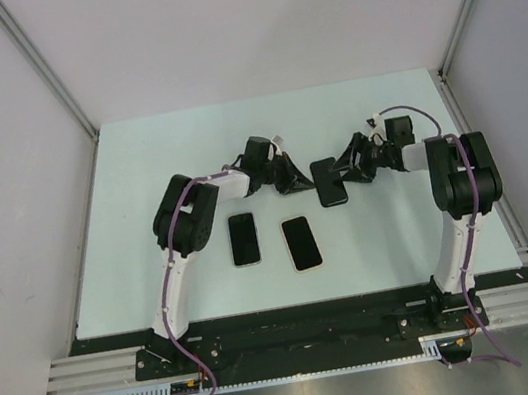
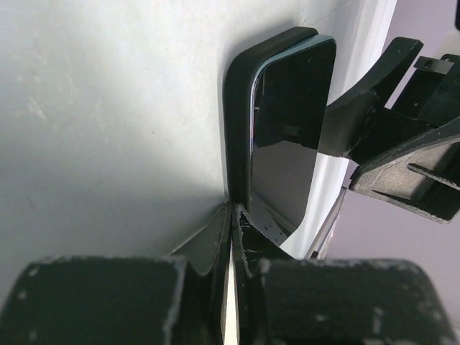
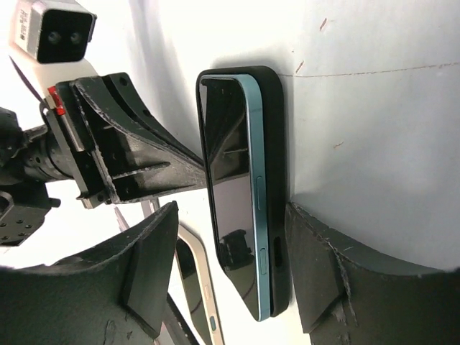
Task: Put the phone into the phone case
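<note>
A phone (image 1: 329, 185) with a blue frame lies screen up on the black phone case (image 1: 335, 200) at mid table. Its blue side (image 3: 260, 208) stands proud of the case wall (image 3: 279, 180). My left gripper (image 1: 298, 184) is shut, and its joined tips (image 2: 231, 212) rest against the left edge of the case (image 2: 237, 122) beside the phone (image 2: 287, 136). My right gripper (image 1: 350, 177) is open and straddles phone and case (image 3: 231, 251). One of its fingers (image 3: 316, 266) is against the case's outer wall. The other finger (image 3: 147, 266) is clear of the screen.
Two other phones lie nearer the arm bases: a dark one (image 1: 243, 239) and a pale-framed one (image 1: 301, 242), whose edge (image 3: 198, 287) shows under my right gripper. Pale enclosure walls stand along the left, right and far sides of the table (image 1: 136, 158).
</note>
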Controlling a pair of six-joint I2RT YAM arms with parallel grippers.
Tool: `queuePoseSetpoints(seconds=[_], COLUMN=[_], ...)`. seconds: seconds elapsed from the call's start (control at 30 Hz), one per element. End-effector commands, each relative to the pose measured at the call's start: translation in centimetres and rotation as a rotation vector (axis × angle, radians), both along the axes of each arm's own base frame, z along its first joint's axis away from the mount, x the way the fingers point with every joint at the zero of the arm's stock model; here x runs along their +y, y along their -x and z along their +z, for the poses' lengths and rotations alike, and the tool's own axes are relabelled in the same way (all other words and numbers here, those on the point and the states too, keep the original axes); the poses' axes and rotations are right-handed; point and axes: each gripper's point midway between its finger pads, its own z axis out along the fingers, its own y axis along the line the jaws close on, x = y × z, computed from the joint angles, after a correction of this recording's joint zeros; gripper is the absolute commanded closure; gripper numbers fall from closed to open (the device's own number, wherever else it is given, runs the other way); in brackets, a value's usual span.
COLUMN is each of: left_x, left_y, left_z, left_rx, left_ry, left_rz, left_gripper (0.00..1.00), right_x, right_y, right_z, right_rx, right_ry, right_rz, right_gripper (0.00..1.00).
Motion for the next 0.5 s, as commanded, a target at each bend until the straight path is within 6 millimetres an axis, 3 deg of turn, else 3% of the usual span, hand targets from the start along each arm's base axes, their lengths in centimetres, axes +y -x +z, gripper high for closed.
queuePoseSetpoints(seconds=[0.0, 0.47], left_x=[-0.2, -0.3], left_y=[1.3, 1.3], left_z=[-2.0, -2.1], left_rx=[0.039, 0.042], left_ry=[-0.043, -0.044], left_rz=[0.006, 0.010], left_gripper=[0.92, 0.92], right_x=[3.2, 1.3], right_y=[1.9, 2.1], right_z=[2.4, 0.9], right_rx=[0.002, 0.034], right_ry=[-0.219, -0.186], right_rz=[0.126, 0.078], right_gripper=[0.36, 0.41])
